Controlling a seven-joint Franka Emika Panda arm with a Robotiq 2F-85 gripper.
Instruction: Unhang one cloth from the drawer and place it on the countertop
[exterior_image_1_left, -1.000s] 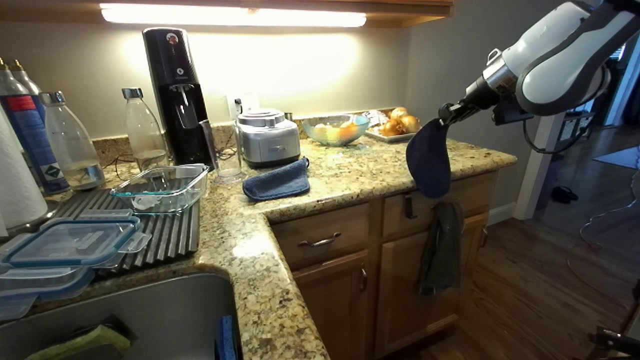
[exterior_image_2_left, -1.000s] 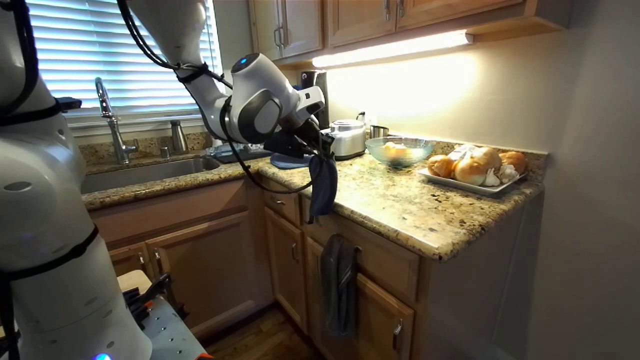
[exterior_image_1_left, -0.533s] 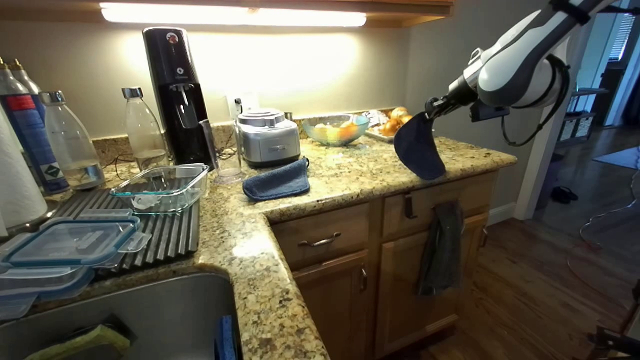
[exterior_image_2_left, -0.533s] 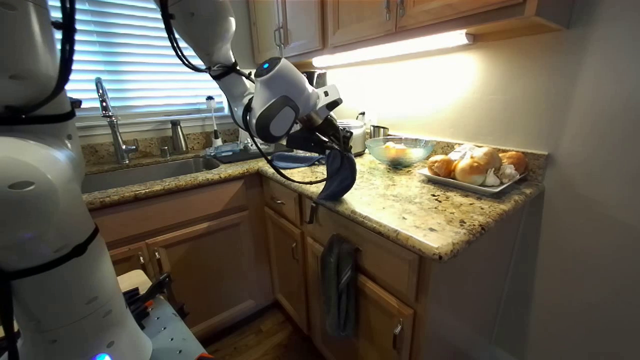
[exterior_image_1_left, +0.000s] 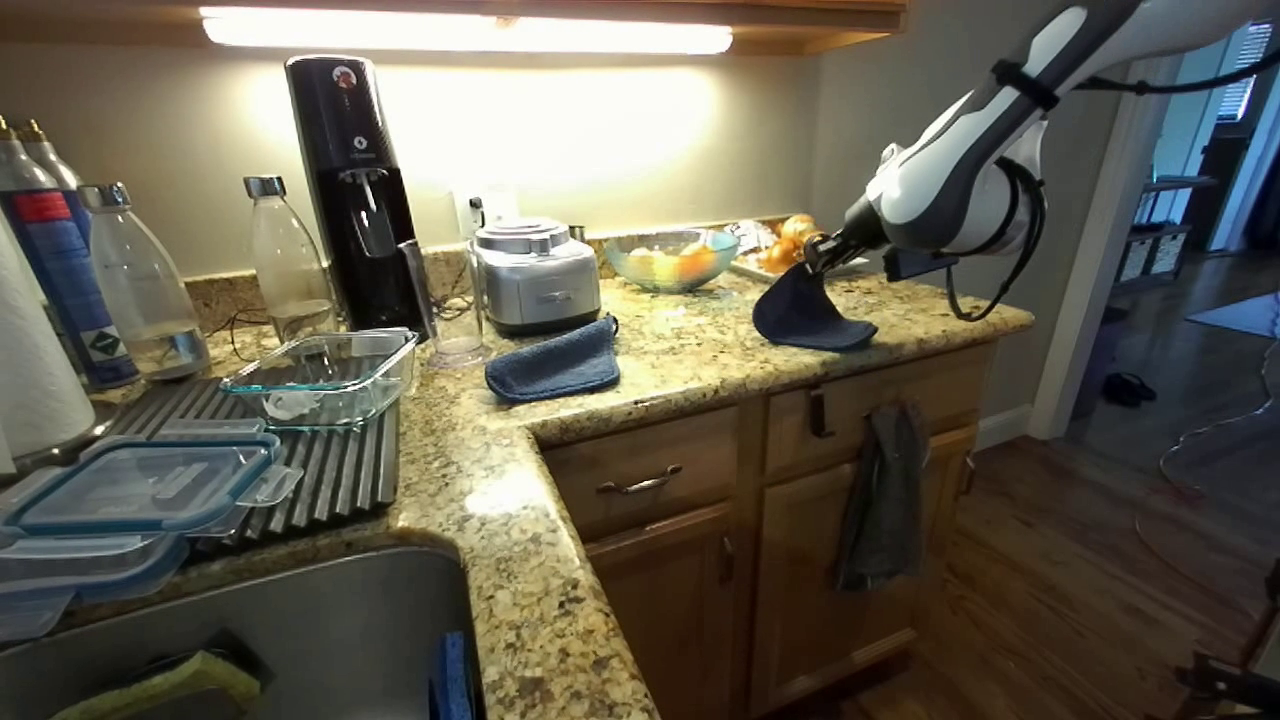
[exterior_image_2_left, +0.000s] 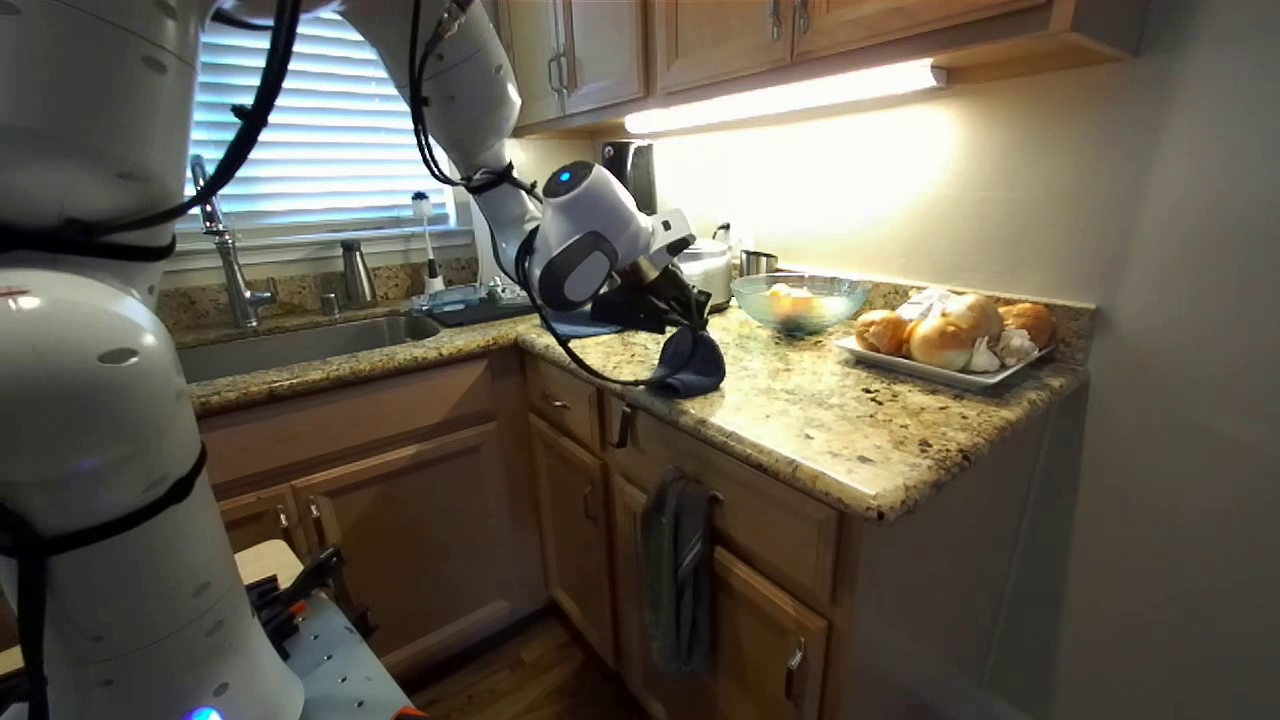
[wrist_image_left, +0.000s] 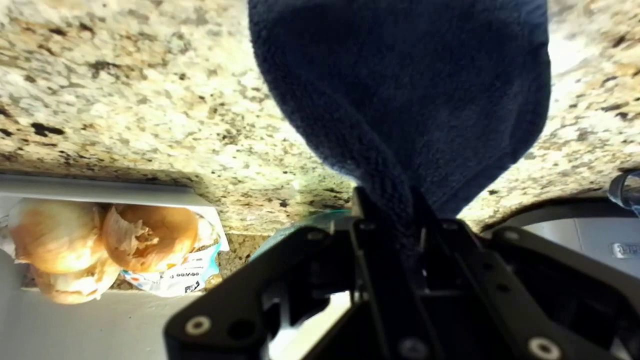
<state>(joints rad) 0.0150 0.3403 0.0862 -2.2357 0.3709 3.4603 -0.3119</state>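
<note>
The plain dark blue cloth (exterior_image_1_left: 808, 312) hangs from my gripper (exterior_image_1_left: 815, 262) in an exterior view. Its lower part bends against the granite countertop (exterior_image_1_left: 690, 345) near the front edge. The cloth (exterior_image_2_left: 690, 362) and gripper (exterior_image_2_left: 692, 316) also show in an exterior view. In the wrist view, the gripper (wrist_image_left: 387, 197) is starting to open on a bunched end of the cloth (wrist_image_left: 420, 95), which spreads out over the speckled countertop (wrist_image_left: 150, 110). The wooden drawer (exterior_image_1_left: 848, 418) bears an empty dark hook (exterior_image_1_left: 818, 412) and a greyer cloth (exterior_image_1_left: 882, 500).
A folded blue-grey cloth (exterior_image_1_left: 555, 362) lies on the countertop's inner corner. A silver appliance (exterior_image_1_left: 540, 280), a glass bowl (exterior_image_1_left: 672, 262) and a plate of onions (exterior_image_2_left: 945, 340) stand behind the gripper. The sink (exterior_image_1_left: 330, 590) and a glass dish (exterior_image_1_left: 325, 375) are further off.
The gripper has moved down and inward over the countertop with the cloth. The cloth hung in front of the counter edge before; now its lower end bends on the counter surface.
</note>
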